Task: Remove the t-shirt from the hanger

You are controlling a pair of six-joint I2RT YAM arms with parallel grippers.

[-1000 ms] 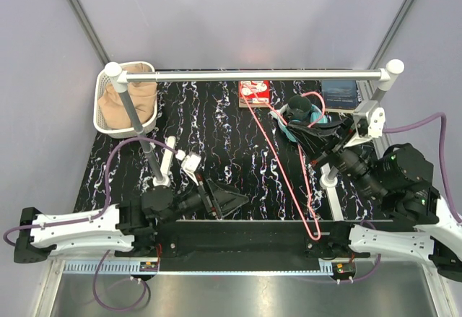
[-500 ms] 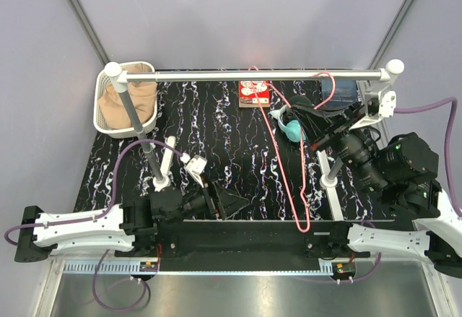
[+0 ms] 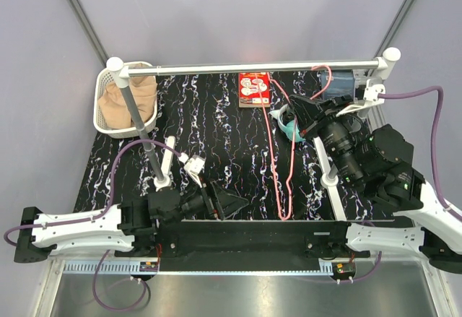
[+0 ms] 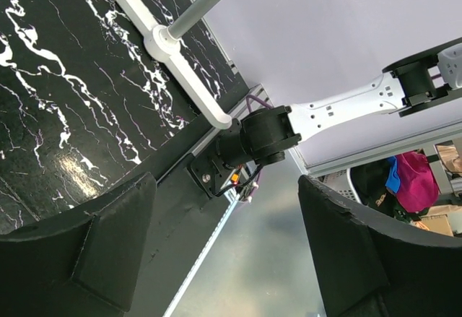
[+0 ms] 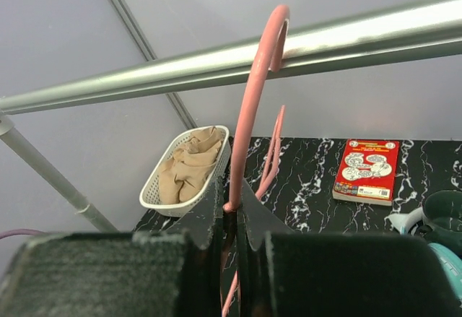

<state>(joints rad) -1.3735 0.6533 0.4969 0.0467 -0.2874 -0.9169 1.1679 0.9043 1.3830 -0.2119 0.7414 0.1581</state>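
The desk (image 3: pixel 231 136) is a glossy black slab veined with white, set into a corner of plain lilac-grey walls (image 3: pixel 238 14); a strip of brushed metal (image 3: pixel 231 295) runs along its near side, in front of the arm bases. A white rail (image 3: pixel 245 67) on two posts spans the far edge. At the far left corner stands a white slotted basket (image 3: pixel 99 111), and the t-shirt (image 3: pixel 115 104) lies bunched inside it (well apart from the hanger). The hanger (image 5: pixel 249 115) has its hook over the rail towards the right end, its pink wire trailing down across the desk. The right claw (image 5: pixel 229 210) is pressed together on the wire just under the hook. The left claw (image 4: pixel 227 216) is spread wide with nothing between its fingers, low near the front edge. A red book (image 3: pixel 254 89), a teal vessel (image 3: pixel 287 126) and a blue box (image 3: pixel 336 84) sit near the far right.
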